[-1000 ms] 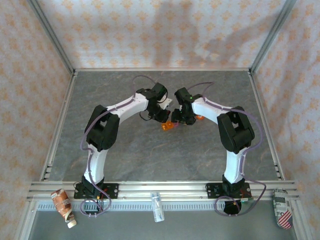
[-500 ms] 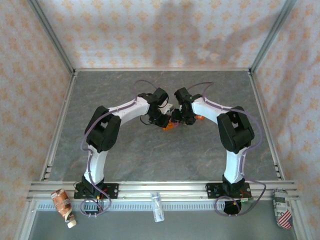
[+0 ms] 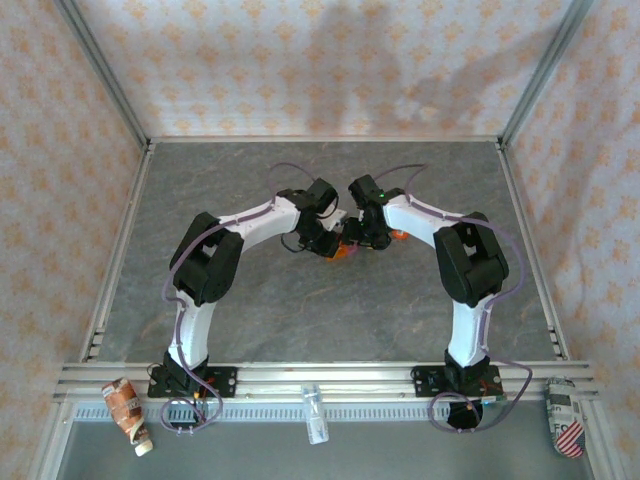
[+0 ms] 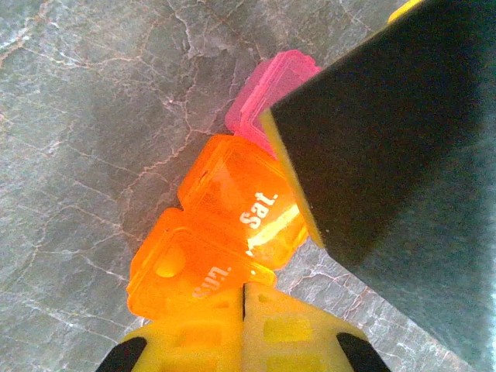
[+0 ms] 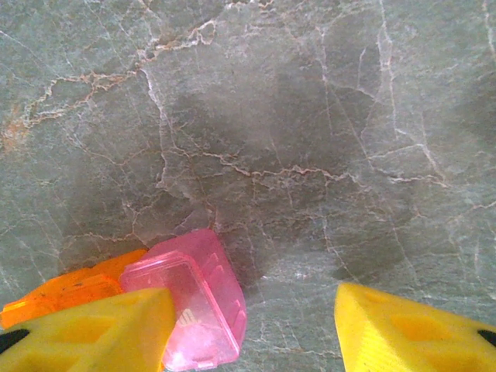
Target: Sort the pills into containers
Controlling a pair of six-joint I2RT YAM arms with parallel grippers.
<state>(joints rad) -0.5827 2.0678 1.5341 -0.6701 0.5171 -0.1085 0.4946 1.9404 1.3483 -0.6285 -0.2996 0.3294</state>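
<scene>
imo the left gripper [image 4: 244,310], pinched shut and empty, should nudge the containers [image 4: 225,232] gently; right gripper [image 5: 256,325] (half open, holding nothing) can brace the pink end.

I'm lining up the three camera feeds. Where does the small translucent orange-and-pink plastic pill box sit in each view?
Top external: the pill box sits near picture centre, a small orange speck.
Left wrist: centre to lower left, orange part low, pink end above it.
Right wrist: bottom left, pink end toward the middle.
Shared landmark: the grey veined tabletop under it.
</scene>
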